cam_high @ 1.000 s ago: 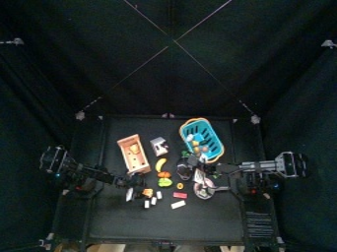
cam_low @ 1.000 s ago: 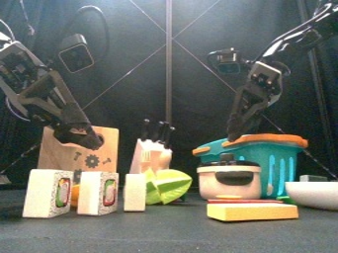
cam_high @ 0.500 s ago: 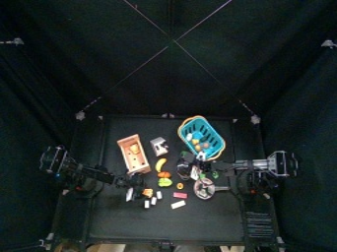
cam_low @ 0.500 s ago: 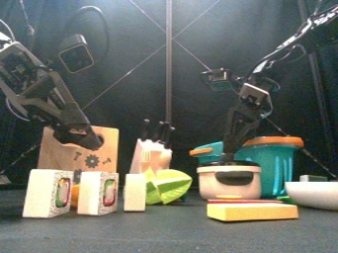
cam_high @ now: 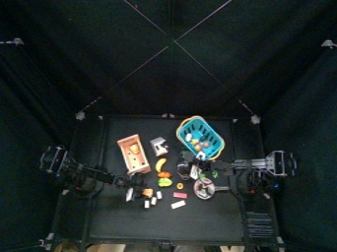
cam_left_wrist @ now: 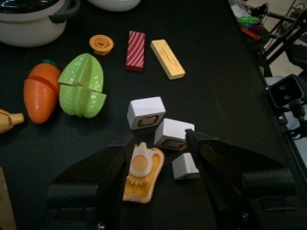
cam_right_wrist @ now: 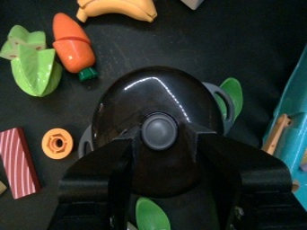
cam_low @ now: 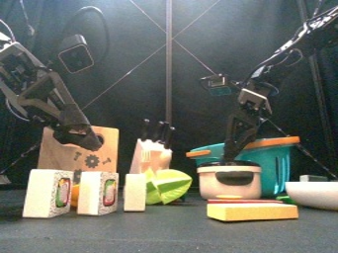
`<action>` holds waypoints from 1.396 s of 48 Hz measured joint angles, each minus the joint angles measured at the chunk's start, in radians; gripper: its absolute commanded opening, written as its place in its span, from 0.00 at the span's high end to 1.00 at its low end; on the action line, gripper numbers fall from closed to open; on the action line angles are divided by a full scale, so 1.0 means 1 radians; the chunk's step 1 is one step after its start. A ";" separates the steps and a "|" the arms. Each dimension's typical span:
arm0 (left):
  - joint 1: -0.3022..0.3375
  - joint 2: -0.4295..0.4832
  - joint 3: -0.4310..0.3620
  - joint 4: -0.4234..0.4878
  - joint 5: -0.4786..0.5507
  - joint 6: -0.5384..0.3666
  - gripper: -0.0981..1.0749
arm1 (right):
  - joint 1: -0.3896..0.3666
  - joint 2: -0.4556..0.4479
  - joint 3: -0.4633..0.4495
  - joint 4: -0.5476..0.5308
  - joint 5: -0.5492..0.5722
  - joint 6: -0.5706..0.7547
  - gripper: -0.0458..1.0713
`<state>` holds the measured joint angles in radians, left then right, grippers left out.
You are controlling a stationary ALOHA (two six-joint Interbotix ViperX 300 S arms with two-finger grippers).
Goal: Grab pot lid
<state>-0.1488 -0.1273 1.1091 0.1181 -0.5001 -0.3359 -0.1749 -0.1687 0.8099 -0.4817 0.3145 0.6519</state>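
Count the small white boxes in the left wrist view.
3, clustered together on the table: the first box nearest the green toy, the second box just beside it, the third box nearest the wrist. More may be hidden under the arm.

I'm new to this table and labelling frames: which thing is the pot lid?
Find the blue basket on the table's right side; a pale pot sits just in front of it. The pot lid caps that pot, under the right tool: a glossy dark dome with a round centre knob, unlike the colourful toy food around it.
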 measured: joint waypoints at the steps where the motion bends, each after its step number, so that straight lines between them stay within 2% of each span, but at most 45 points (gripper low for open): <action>1: 0.000 0.000 0.000 0.000 0.000 0.000 0.17 | 0.000 0.002 -0.002 0.000 0.000 0.002 0.24; 31: 0.000 0.000 0.000 0.000 0.000 -0.002 0.17 | 0.000 0.025 -0.023 -0.002 0.008 -0.002 0.25; 45: 0.000 0.000 0.000 0.000 0.000 -0.002 0.17 | 0.000 0.025 -0.023 -0.003 0.008 0.000 0.35; 67: 0.000 0.000 0.000 0.000 0.000 -0.002 0.17 | -0.002 0.014 -0.031 -0.003 0.021 -0.003 0.37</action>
<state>-0.1488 -0.1273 1.1091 0.1181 -0.5001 -0.3375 -0.1764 -0.1549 0.7793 -0.4847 0.3359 0.6489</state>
